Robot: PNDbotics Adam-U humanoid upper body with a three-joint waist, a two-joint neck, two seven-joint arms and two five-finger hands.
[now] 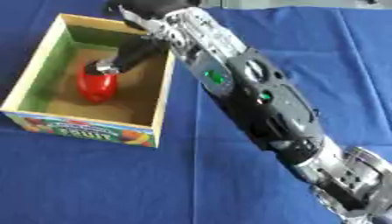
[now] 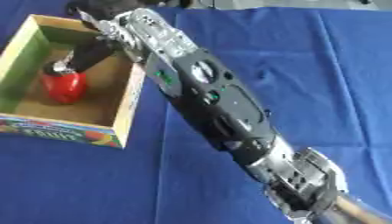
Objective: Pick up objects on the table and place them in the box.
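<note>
Over the box [image 1: 165, 103], right hand [image 1: 130, 54] fingers above a red object [image 1: 97, 86], grip state unclear.

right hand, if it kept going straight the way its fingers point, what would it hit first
The red object in the box; the right hand is above it.

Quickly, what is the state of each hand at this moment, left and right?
Left hand: not in view.
Right hand: over the box, fingers above the red object; whether they grip it cannot be told.
</note>
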